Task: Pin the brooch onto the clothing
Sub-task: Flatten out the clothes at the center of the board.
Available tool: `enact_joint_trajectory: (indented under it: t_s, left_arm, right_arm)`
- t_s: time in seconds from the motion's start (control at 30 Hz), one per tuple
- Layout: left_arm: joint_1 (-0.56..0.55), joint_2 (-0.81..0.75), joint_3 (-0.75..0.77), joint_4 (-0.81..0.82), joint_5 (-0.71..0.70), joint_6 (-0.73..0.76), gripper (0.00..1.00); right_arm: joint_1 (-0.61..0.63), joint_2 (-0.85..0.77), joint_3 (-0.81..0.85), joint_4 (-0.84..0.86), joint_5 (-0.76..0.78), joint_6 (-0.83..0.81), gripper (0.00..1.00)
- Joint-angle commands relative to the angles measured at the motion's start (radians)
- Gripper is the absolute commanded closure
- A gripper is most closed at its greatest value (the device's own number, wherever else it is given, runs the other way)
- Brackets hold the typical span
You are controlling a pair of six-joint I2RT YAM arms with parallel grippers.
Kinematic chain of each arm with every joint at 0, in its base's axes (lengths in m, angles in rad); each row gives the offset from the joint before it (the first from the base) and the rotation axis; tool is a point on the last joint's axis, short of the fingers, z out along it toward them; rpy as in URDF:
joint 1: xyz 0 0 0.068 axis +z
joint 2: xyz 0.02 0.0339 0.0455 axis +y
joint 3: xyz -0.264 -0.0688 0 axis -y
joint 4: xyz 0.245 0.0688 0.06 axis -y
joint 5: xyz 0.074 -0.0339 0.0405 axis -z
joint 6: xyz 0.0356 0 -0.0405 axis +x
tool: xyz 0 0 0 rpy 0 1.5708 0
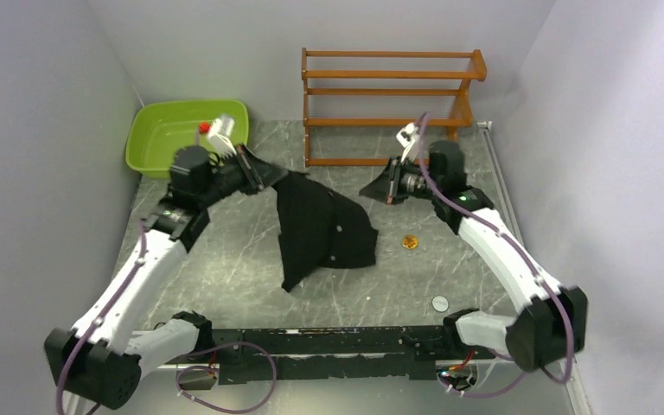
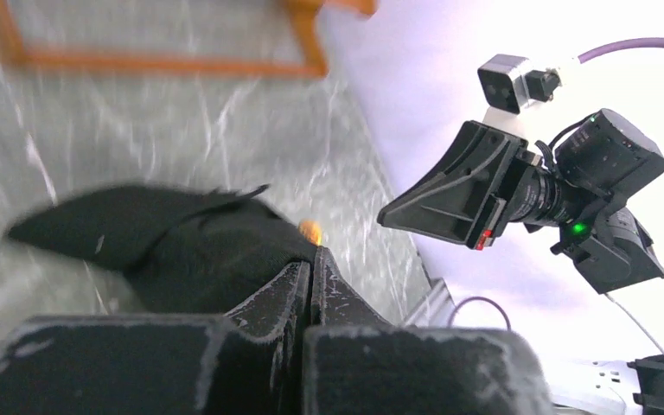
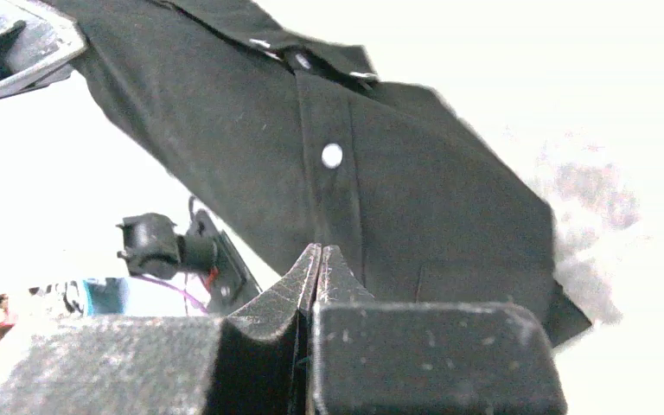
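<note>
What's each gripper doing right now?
Left gripper: closed on the black button-up shirt.
Right gripper: closed, holding nothing.

The black shirt (image 1: 320, 229) hung from the left gripper over the middle of the tabletop (image 1: 242, 259), blocking a straight way there. Bare surface was open on its left, and on its right around the brooch (image 1: 410, 243) (the right arm (image 1: 501, 251) bordered that side). The wooden rack (image 1: 389, 91) closed the back, the green basin (image 1: 151, 147) the back-left corner, walls (image 1: 43, 130) both sides.
</note>
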Motion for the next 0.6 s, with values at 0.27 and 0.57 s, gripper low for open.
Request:
enact_joint_trajectory:
  t_s: [0.27,0.57]
  left_arm:
    - [0.001,-0.194,0.249,-0.402,0.208,0.31,0.97]
    - [-0.022,-0.586,-0.215,-0.7,0.028,0.026,0.97]
  right_arm:
    - [-0.003,-0.231,0.079,0.127,0.046,0.019,0.87]
    - [0.111,0.001,-0.009,0.088,0.064,-0.132,0.52]
